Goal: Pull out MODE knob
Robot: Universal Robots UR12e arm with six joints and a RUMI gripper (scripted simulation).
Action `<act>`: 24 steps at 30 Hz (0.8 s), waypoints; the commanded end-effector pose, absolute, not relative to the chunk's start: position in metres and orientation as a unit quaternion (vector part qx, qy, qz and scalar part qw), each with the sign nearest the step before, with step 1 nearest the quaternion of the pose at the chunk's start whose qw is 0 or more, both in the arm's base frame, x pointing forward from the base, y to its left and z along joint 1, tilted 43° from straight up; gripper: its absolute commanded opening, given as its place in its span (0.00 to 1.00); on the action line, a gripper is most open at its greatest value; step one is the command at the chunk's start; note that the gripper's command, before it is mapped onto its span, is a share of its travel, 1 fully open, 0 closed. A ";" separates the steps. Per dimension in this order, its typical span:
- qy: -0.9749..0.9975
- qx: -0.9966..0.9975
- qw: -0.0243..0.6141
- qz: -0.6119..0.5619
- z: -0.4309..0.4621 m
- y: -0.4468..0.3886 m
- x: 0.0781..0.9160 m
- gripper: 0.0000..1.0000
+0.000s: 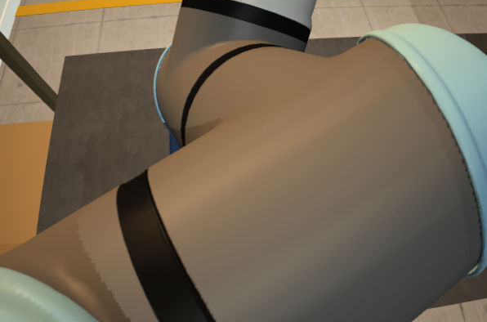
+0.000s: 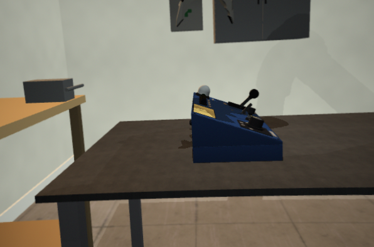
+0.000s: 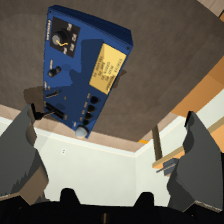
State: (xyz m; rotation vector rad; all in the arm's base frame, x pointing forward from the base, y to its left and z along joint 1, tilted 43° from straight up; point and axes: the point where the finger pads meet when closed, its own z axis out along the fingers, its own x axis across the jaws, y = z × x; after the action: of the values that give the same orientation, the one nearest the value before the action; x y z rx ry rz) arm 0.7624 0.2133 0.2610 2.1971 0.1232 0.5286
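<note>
The blue sloped console (image 2: 235, 133) stands on the dark table (image 2: 201, 160), near its middle. On its top face I see a black ball-ended lever (image 2: 252, 94), a white dome (image 2: 204, 89), a yellow plate (image 2: 204, 111) and a black knob (image 2: 255, 121) near the low front edge. The labels are too small to read, so I cannot tell which knob is MODE. My gripper (image 2: 204, 8) hangs high above the console, open and empty. In the wrist view the console (image 3: 82, 70) lies far below, between the spread fingers. In the top view my arm hides the console except for a blue sliver (image 1: 175, 145).
An orange side table (image 2: 34, 110) stands at the left with a grey box (image 2: 48, 89) that has a short rod sticking out. A dark wall cabinet (image 2: 261, 4) and a grey sign (image 2: 186, 11) hang behind the gripper.
</note>
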 end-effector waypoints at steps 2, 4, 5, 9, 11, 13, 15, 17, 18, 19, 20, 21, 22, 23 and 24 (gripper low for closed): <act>0.064 0.881 0.422 0.204 0.252 0.204 0.761 1.00; 0.064 0.881 0.422 0.204 0.252 0.204 0.761 1.00; 0.068 0.882 0.421 0.202 0.249 0.201 0.761 1.00; 0.089 0.884 0.417 0.193 0.236 0.188 0.759 1.00; 0.102 0.885 0.415 0.187 0.229 0.180 0.758 1.00; 0.117 0.885 0.412 0.182 0.220 0.171 0.756 1.00; 0.134 0.886 0.409 0.176 0.212 0.161 0.754 1.00; 0.152 0.885 0.405 0.171 0.202 0.150 0.751 1.00; 0.162 0.885 0.404 0.168 0.198 0.145 0.750 1.00; 0.162 0.885 0.404 0.168 0.198 0.145 0.750 1.00; 0.162 0.885 0.404 0.168 0.198 0.145 0.750 1.00; 0.162 0.885 0.404 0.168 0.198 0.145 0.750 1.00; 0.172 0.884 0.402 0.165 0.193 0.139 0.748 1.00; 0.183 0.883 0.401 0.163 0.188 0.133 0.746 1.00; 0.194 0.882 0.399 0.160 0.184 0.127 0.744 1.00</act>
State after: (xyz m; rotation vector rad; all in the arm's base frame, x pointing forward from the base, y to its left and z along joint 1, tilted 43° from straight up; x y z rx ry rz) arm 0.7493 0.1462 0.1990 2.2326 0.3926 0.4130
